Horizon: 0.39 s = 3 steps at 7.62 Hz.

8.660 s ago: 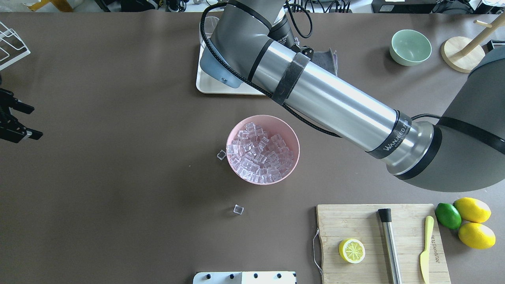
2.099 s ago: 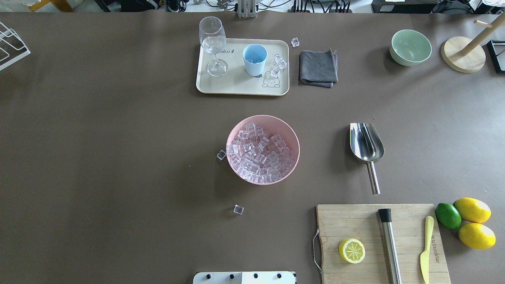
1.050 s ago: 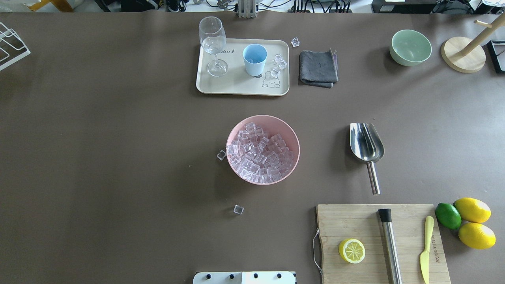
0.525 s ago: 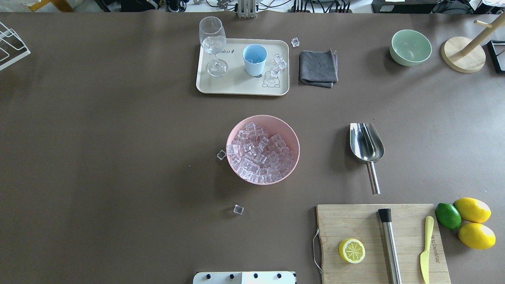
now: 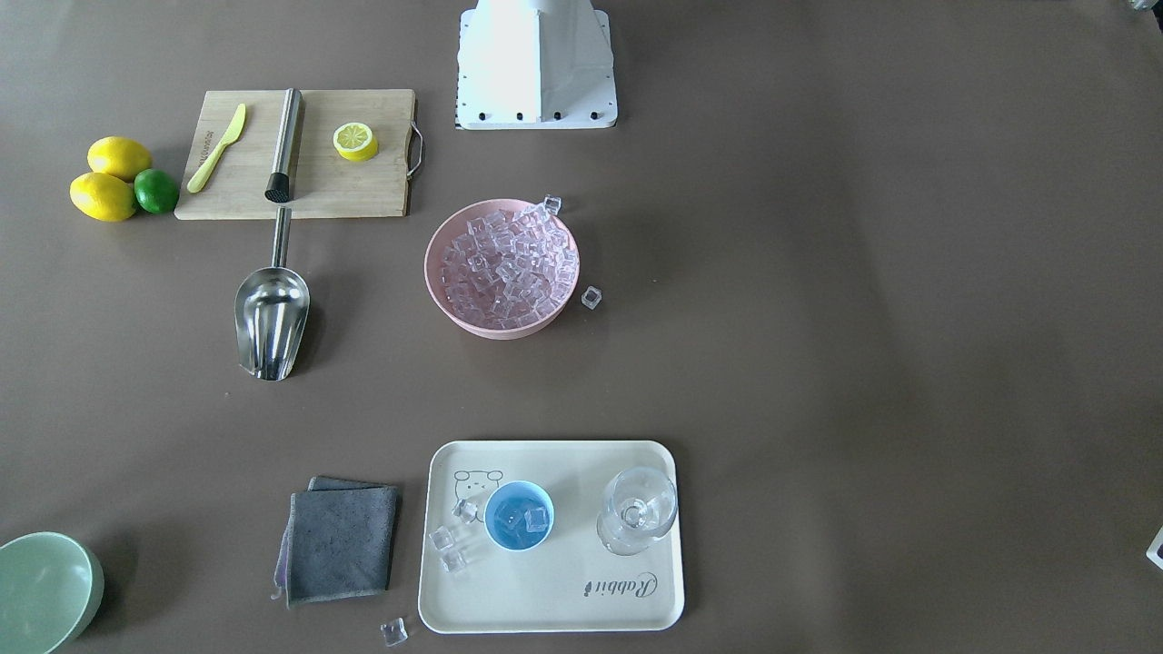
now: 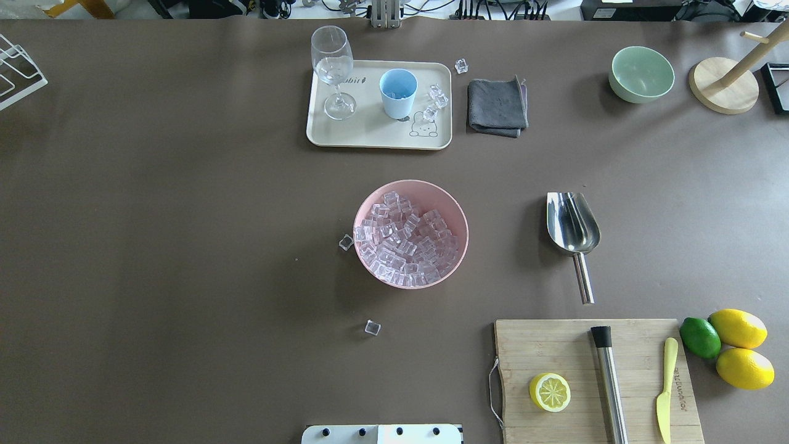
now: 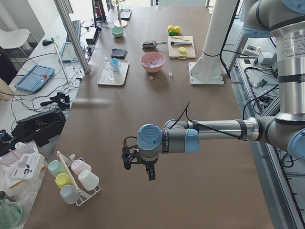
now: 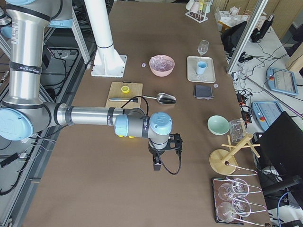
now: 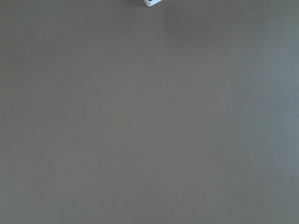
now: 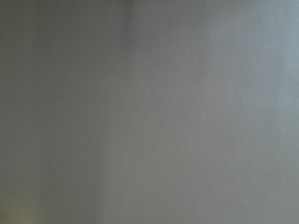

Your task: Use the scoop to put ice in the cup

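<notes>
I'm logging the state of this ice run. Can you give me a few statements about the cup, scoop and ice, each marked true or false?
The cup holds ice. True.
The scoop lies inside the pink bowl. False: it lies on the table beside the bowl.
Loose ice cubes lie on the tray beside the cup. True.
The scoop's trough holds ice. False: it is empty.
The wine glass lies tipped over. False: it stands upright on the tray.

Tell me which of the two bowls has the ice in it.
The pink bowl in the middle of the table, heaped with ice cubes. The pale green bowl beside the wooden stand looks empty.
</notes>
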{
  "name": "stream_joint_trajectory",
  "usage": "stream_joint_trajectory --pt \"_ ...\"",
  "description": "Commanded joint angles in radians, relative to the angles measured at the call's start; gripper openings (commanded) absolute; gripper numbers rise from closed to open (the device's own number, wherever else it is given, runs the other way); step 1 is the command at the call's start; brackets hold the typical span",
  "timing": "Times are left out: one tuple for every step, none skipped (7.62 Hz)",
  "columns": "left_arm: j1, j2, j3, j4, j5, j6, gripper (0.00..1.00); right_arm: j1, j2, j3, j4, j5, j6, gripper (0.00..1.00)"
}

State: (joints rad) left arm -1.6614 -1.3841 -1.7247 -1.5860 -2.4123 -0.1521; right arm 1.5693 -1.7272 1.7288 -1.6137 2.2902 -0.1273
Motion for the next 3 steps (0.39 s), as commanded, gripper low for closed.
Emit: stream_joint_trajectory --pt "0.000 -0.003 0.005 0.000 0.001 0.000 0.98 0.003 -0.002 0.000 0.000 -0.002 0.000 1.00" --pt "-0.001 -0.003 0.002 0.001 0.001 -0.001 0.98 0.003 -0.002 0.000 0.000 -0.002 0.000 1.00" --pt "-0.001 -0.003 0.000 0.000 0.001 -0.001 0.98 0.003 0.000 -0.005 0.000 -0.002 0.000 1.00"
